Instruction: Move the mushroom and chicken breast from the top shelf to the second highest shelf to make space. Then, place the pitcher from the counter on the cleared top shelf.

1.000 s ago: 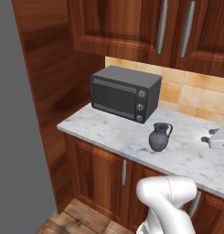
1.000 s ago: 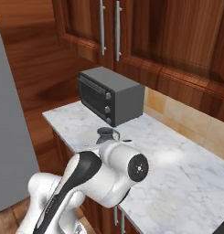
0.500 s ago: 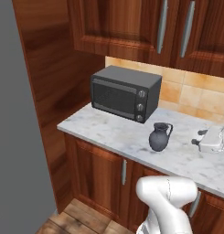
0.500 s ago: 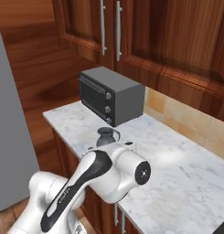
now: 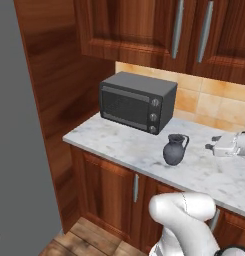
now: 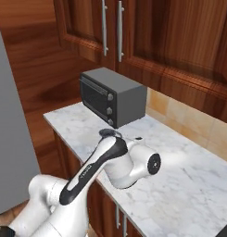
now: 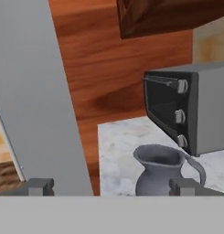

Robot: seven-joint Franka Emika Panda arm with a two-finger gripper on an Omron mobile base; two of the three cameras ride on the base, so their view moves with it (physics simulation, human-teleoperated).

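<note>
Pitcher point(image 5: 174, 149) standing upright on the counter point(image 5: 119, 145), just in front of the toaster oven point(image 5: 136, 101) and apart from it, handle turned toward the right of the left base view. Gripper point(image 5: 214, 147) hovering beside the pitcher at about neck height, not touching; in the hand view the two fingertips point(image 7: 40, 186) spread wide, nothing between them, pitcher point(image 7: 161, 170) sitting off toward the right-hand tip rather than centred. Main risk from here: closing in on this line would probably bring one finger against the bulbous belly or the loop handle instead of straddling the neck, tipping the jug or shoving it back into the oven front. Second risk: a grip taken high on the flared lip, likely to slip once lifted, given the smooth rounded shape. In the right base view the arm's own forearm covers nearly all of the pitcher point(image 6: 108, 133), only the rim peeking out above it, so clearance on that side cannot be judged. Grey slab point(image 5: 19, 130) at the left looks like the fridge side or door, though hard to say which. Arm behind the gripper cut by the frame edge in the left base view.
</note>
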